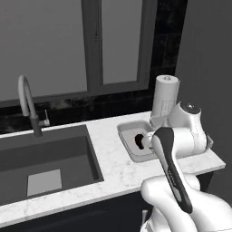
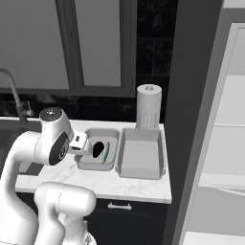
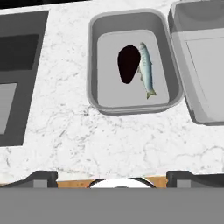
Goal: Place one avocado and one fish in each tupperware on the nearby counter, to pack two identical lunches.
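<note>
Hand view has the fingers spread wide and empty above the tabletop, avocado touching fish in one tupperware; that fish looks slippery, best pinched mid-body.

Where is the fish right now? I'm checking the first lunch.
The fish lies in the tupperware nearer the sink, right beside the avocado, seen in the hand view.
</note>
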Available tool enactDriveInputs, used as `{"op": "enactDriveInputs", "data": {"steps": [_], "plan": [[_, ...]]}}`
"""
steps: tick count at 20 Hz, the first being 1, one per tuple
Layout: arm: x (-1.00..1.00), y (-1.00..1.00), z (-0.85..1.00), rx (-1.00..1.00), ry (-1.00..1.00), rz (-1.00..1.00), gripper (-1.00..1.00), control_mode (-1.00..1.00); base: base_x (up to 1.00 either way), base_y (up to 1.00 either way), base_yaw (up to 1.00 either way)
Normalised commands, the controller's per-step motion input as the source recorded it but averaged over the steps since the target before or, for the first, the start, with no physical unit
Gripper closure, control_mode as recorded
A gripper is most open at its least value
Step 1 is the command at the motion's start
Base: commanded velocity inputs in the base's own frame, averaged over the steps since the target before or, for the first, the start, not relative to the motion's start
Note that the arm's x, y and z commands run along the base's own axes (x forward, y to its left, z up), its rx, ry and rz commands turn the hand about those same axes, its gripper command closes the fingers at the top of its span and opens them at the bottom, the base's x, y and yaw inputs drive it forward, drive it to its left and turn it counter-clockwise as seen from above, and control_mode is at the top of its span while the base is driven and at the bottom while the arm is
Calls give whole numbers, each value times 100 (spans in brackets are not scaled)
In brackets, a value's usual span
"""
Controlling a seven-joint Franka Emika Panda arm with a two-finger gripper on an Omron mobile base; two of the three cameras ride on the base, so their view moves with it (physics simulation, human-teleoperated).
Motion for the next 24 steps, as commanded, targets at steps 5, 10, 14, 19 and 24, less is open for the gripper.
{"op": "enactDriveInputs", "data": {"steps": [5,10,14,19,24], "plan": [[-20,0,0,0,0,-1,-100,100,-80,0,-2],[0,0,0,0,0,0,-100,100,-100,-10,-2],[0,0,0,0,0,0,-100,100,-100,-35,-6],[0,0,0,0,0,0,-100,100,-54,-80,-7],[0,0,0,0,0,0,-100,100,3,-100,-2]]}}
